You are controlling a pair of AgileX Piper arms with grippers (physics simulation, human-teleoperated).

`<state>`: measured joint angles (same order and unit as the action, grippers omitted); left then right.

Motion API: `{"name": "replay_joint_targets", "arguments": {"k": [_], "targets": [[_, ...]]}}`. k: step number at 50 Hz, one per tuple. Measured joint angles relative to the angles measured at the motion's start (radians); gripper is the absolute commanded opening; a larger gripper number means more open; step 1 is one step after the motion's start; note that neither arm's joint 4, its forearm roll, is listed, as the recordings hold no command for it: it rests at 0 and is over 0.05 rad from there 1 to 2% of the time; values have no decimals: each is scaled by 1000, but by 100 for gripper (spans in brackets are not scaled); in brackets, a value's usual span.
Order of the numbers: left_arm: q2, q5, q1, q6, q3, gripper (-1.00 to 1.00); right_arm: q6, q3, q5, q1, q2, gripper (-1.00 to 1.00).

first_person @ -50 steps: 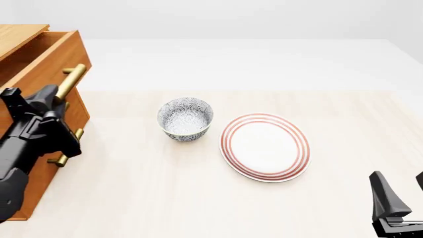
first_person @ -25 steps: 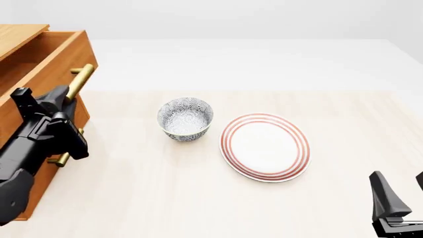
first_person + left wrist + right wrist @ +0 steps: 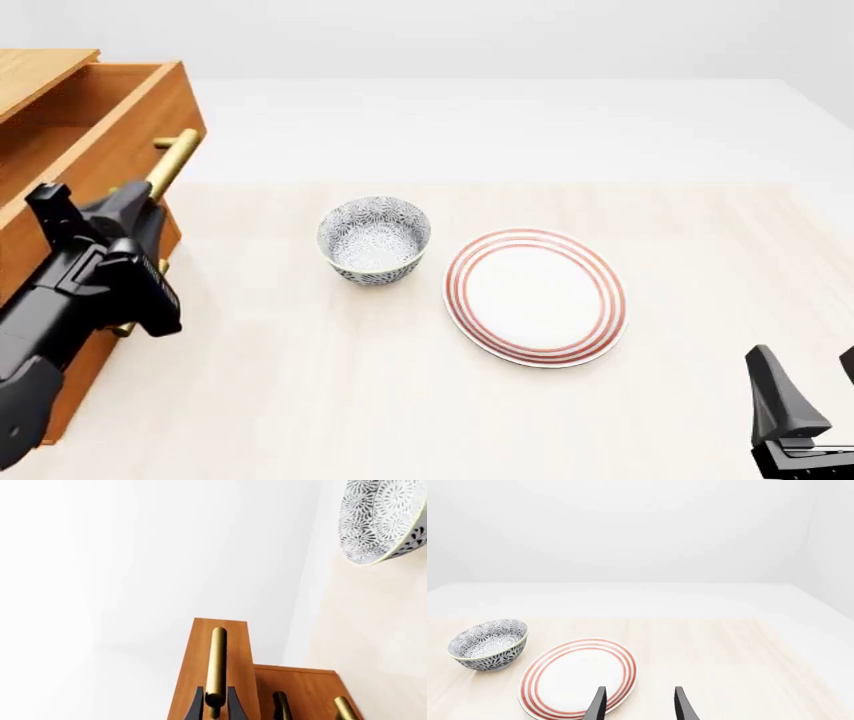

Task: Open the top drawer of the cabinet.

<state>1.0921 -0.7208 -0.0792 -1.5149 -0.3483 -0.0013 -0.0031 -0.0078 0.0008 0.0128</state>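
left gripper [image 3: 213,706] – clamped on the brass handle [image 3: 215,665] of the top drawer [image 3: 94,110], which stands pulled out of the cabinet [image 3: 60,330] at the table's [image 3: 400,400] left edge | right gripper [image 3: 638,705] – fingers parted, empty, near the front right corner | bowl [image 3: 374,239] and plate [image 3: 535,296] mid-table, side by side

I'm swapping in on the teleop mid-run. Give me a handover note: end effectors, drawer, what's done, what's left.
Left end effector: shut on the brass handle of the top drawer.
Right end effector: open, holding nothing, near the striped plate.
Cabinet: at the table's left edge. The patterned bowl stands apart from it.
Done: handle gripped, drawer partly out, inside showing.
Left: probably pull further, then release.
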Motion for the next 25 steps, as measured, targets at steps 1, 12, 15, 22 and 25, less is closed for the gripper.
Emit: {"name": "replay_joint_targets", "arguments": {"k": [1, 12, 15, 22, 25], "targets": [[-4, 2, -2, 1, 1, -100, 0, 0, 0, 0, 0, 100], [-52, 8, -31, -1, 16, 100, 0, 0, 0, 0, 0, 100], [-72, 8, -43, -4, 20, 100, 0, 0, 0, 0, 0, 100], [-116, 11, -70, -13, 30, 100, 0, 0, 0, 0, 0, 100], [-132, 13, -81, -17, 35, 100, 0, 0, 0, 0, 0, 100]]}}
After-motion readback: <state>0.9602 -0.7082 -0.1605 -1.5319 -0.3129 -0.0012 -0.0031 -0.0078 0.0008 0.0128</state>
